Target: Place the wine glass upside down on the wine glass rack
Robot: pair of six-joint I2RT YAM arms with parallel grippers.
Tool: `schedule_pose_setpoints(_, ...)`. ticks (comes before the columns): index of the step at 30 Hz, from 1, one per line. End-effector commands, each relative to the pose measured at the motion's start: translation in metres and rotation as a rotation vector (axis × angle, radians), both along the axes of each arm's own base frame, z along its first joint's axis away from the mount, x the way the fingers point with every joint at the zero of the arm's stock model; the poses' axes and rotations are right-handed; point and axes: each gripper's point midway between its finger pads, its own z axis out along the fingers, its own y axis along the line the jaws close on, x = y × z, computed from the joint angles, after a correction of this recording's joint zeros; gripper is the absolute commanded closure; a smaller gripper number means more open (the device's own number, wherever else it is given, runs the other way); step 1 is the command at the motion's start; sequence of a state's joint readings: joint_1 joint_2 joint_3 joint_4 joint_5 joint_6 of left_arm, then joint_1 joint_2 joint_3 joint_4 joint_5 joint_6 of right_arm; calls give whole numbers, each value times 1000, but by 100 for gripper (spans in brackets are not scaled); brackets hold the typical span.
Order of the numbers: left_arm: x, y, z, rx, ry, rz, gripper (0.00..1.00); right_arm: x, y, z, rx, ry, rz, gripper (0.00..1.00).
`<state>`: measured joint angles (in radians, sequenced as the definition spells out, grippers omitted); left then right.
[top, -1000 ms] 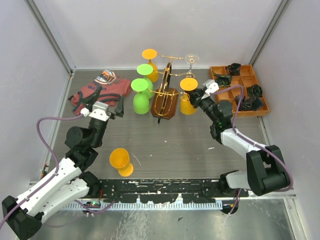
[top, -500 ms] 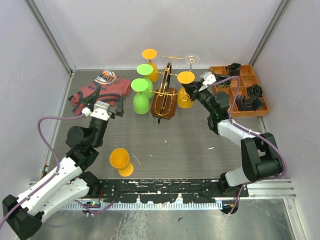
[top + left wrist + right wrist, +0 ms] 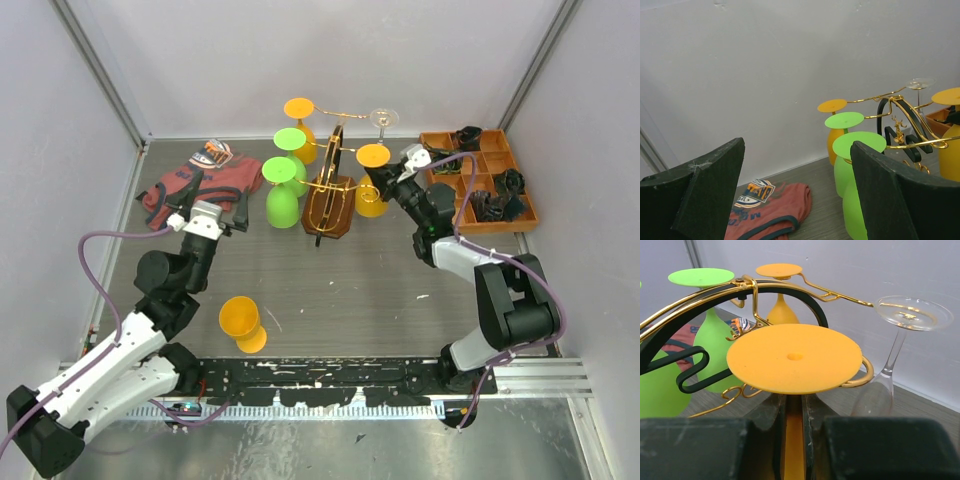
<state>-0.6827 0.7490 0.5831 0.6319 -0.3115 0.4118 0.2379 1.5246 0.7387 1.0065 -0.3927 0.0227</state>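
The wine glass rack (image 3: 331, 178) is a gold wire stand with a black arched bar on a brown wooden base, at the back middle. My right gripper (image 3: 383, 187) is shut on the stem of an upside-down orange wine glass (image 3: 372, 180), its foot (image 3: 794, 357) resting over a curled gold arm (image 3: 860, 379). Two green glasses (image 3: 283, 190), another orange one (image 3: 300, 125) and a clear one (image 3: 381, 120) hang on the rack. A further orange glass (image 3: 242, 323) lies on the table near the front. My left gripper (image 3: 215, 218) is open and empty, facing the back wall.
A red T-shirt (image 3: 195, 182) lies at the back left, also in the left wrist view (image 3: 767, 210). A brown compartment tray (image 3: 497, 160) with dark items stands at the back right. Walls close in the back and sides.
My right gripper has carried the orange glass left and back onto the rack's right arm. The left arm has barely moved.
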Motion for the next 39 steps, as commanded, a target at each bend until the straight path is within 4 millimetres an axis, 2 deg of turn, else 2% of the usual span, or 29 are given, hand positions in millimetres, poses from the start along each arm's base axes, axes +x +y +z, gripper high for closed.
schedule_pose_setpoints(1, -1, 2, 5, -20, -29, 7, 7, 8, -6, 42, 69, -118, -36, 99)
schedule_pose_setpoints(13, 0, 2, 5, -20, -30, 6, 7, 26, -6, 37, 109, -68, -61, 99)
schedule_pose_setpoints(25, 0, 0, 6, -18, -32, -2, 6, 39, -34, 30, 123, -42, -234, 98)
schedule_pose_setpoints(33, -1, -1, 7, -23, -33, -7, 7, 21, -46, 31, 92, -66, -270, 99)
schedule_pose_setpoints(39, -2, -5, 7, -35, -12, -39, 7, 1, -44, 22, 39, -55, -241, 99)
